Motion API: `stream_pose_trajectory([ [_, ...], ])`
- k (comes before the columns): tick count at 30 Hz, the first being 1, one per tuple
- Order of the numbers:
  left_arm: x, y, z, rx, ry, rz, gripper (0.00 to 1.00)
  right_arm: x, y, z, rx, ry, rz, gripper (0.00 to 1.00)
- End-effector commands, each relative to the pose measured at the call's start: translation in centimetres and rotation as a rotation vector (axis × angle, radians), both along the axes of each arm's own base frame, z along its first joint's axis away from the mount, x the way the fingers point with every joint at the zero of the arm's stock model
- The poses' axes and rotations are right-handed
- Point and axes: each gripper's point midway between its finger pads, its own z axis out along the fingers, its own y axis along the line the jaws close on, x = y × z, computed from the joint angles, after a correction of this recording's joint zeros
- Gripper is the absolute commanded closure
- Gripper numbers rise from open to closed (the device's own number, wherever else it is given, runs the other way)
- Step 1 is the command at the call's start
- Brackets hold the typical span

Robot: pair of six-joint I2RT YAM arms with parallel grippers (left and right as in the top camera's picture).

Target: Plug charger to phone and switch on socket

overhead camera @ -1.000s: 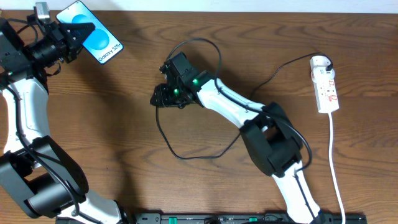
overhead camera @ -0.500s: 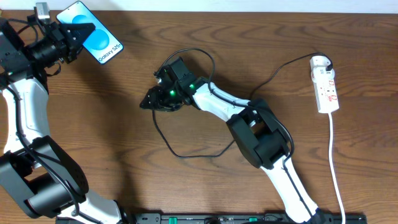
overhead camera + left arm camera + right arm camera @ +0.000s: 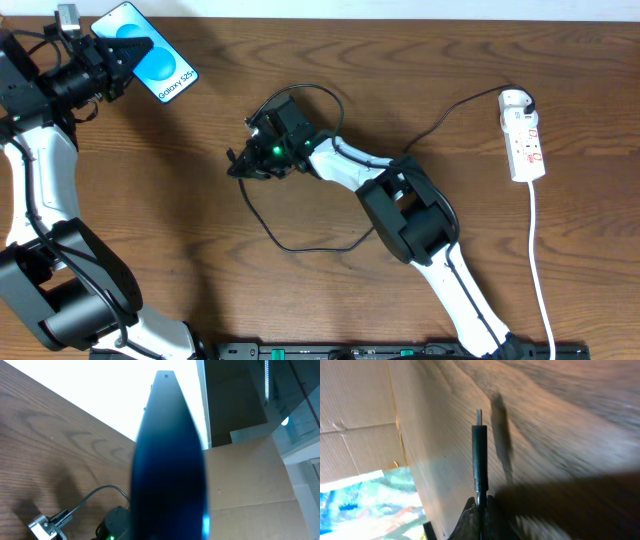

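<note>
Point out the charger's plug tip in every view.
Overhead: charger plug left of centre, sticking out of the right gripper.
Left wrist: not in it; the phone fills the middle.
Right wrist: charger plug upright at centre, pinched from below.
Shared landmark: the brown wooden table.

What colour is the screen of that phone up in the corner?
Pale blue with brighter blue circles; the phone shows best in the overhead view.
</note>
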Motion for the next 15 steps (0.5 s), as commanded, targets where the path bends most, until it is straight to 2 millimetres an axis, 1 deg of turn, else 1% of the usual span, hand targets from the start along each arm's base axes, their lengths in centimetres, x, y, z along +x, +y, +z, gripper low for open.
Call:
stream_pose_trajectory([
  [1, -0.8, -0.4, 0.9, 0.009, -0.041, -0.034, 0.93, 1.8, -3.0, 0.5, -0.044, -0.125, 0.016, 0.99],
  [2, -0.8, -0.4, 0.9, 0.009, -0.041, -0.034, 0.93, 2.1, -3.3, 1.7, -0.042, -0.161, 0.029, 0.99],
  [4, -0.9, -0.4, 1.0, 0.007, -0.041, -0.038, 0.92, 2.4, -4.4, 5.4, -0.031, -0.260, 0.071, 0.99],
  [6, -1.0, -0.8, 1.1, 0.002, -0.044, -0.055, 0.93, 2.1, -5.2, 8.8, -0.012, -0.323, 0.106, 0.99],
  [9, -1.3, -1.6, 1.2, -0.008, -0.049, -0.093, 0.93, 0.3, -6.2, 14.6, 0.090, -0.376, 0.191, 0.99],
  [10, -1.5, -2.3, 1.3, -0.015, -0.049, -0.119, 0.93, -1.0, -6.6, 17.9, 0.158, -0.399, 0.233, 0.99],
  [12, -1.7, -3.1, 1.4, -0.022, -0.051, -0.150, 0.93, -1.9, -7.0, 20.2, 0.186, -0.417, 0.246, 0.99],
  [15, -2.0, -4.4, 1.6, -0.034, -0.054, -0.198, 0.93, -2.8, -7.6, 22.4, 0.188, -0.426, 0.245, 0.99],
])
